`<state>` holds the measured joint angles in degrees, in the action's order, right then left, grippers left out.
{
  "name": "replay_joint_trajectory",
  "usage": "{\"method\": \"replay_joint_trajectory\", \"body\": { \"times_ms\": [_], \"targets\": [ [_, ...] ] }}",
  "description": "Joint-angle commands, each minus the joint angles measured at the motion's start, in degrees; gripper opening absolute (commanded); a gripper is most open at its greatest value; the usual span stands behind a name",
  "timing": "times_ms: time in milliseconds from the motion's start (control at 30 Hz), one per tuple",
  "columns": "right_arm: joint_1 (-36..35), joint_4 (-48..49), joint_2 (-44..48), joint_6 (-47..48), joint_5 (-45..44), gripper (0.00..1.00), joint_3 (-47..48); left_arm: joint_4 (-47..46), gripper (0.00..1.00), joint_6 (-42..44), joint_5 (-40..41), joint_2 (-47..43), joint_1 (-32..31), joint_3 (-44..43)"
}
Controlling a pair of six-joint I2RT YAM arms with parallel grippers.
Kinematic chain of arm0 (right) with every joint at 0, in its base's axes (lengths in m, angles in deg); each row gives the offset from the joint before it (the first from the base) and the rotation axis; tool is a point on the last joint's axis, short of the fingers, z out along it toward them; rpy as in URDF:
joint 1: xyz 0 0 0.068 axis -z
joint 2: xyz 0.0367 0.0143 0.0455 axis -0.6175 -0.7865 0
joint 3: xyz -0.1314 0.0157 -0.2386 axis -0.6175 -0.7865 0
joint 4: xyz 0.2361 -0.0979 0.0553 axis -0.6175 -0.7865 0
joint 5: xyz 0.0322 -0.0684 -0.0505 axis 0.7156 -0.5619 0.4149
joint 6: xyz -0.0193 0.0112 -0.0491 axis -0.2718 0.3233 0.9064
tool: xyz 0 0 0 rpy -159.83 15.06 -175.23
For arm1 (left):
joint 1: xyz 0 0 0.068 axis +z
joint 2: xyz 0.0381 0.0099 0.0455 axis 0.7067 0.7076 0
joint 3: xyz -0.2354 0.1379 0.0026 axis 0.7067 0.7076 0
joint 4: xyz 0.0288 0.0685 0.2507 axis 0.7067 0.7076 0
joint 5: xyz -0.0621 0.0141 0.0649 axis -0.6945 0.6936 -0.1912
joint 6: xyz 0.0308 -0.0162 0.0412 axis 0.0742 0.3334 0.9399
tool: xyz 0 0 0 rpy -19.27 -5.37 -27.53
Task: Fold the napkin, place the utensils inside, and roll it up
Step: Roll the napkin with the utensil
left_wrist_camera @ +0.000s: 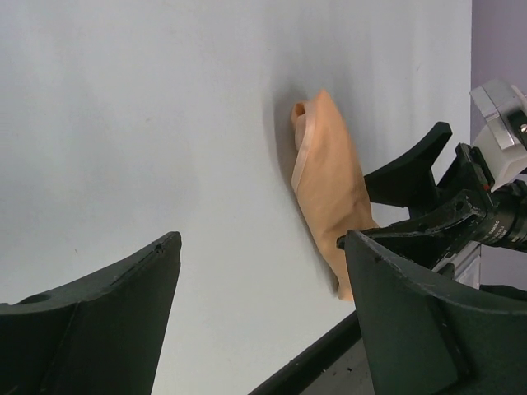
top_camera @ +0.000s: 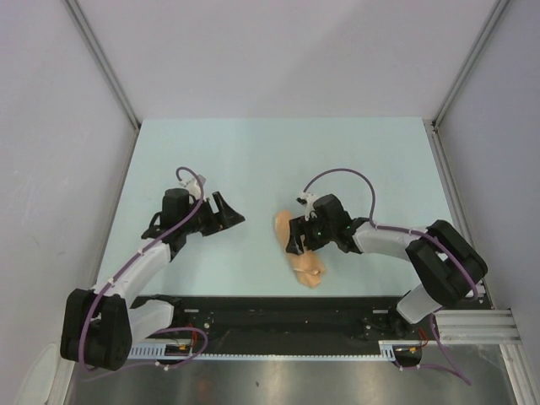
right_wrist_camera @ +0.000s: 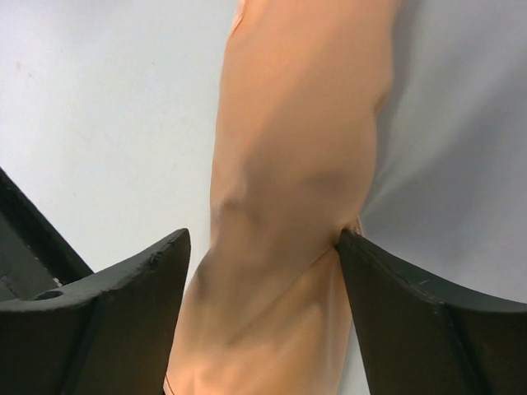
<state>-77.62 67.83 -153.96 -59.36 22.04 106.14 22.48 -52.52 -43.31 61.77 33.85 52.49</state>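
- Nearest, at 6 o'clock of the overhead view, a black rail (top_camera: pixel 278 316) carries both arm bases along the table's near edge.
- The left gripper (top_camera: pixel 229 211) hovers at 9 o'clock from the napkin, well apart from it. Its two black wedge-shaped fingers are spread wide and grip nothing. I judge it stands off there to give the other arm room.
- The right gripper (top_camera: pixel 297 238) reaches in from 4 o'clock and sits right over the napkin (top_camera: pixel 310 268).
- Its fingers (right_wrist_camera: pixel 123 304) are spread and straddle the roll. In the wrist view, the finger at 3 o'clock touches the cloth, while the one at 9 o'clock shows a sliver of table beside it, so this does not look like a squeeze.
- That gripper is probably placed so to steady the roll or to let it go.
- The napkin lies on the table a little toward 5 o'clock of centre. It is rolled into a plump peach-orange tube running from 11 to 5 o'clock.
- Its cloth is thin and faintly shiny, with soft creases and a curled opening at the 11 o'clock tip.
- The fork is not in sight, and I cannot tell whether it is inside the roll.
- Farthest, toward 12 o'clock, the table (top_camera: pixel 253 152) is a smooth, matte, pale blue-green sheet between plain grey walls.
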Motion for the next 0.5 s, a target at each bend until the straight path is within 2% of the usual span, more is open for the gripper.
{"method": "replay_joint_trajectory", "body": {
  "times_ms": [0,167,300,467],
  "targets": [
    [0.64,-9.24,3.51,3.91,-6.62,0.80,0.22,0.05,0.85,1.50,-1.14,-2.14,0.57,-0.24],
    [-1.20,-10.91,7.37,4.80,-5.39,0.82,2.51,1.46,0.85,2.02,-1.05,-2.84,0.57,-0.86],
    [-4.18,-12.40,8.17,2.69,-7.84,0.84,6.27,1.55,0.86,1.94,-1.32,-3.19,0.66,-0.94],
    [-7.53,-18.11,6.51,-2.40,-19.25,0.88,10.68,3.39,0.86,2.73,-1.49,-4.43,0.66,-1.47]
  ]
}}
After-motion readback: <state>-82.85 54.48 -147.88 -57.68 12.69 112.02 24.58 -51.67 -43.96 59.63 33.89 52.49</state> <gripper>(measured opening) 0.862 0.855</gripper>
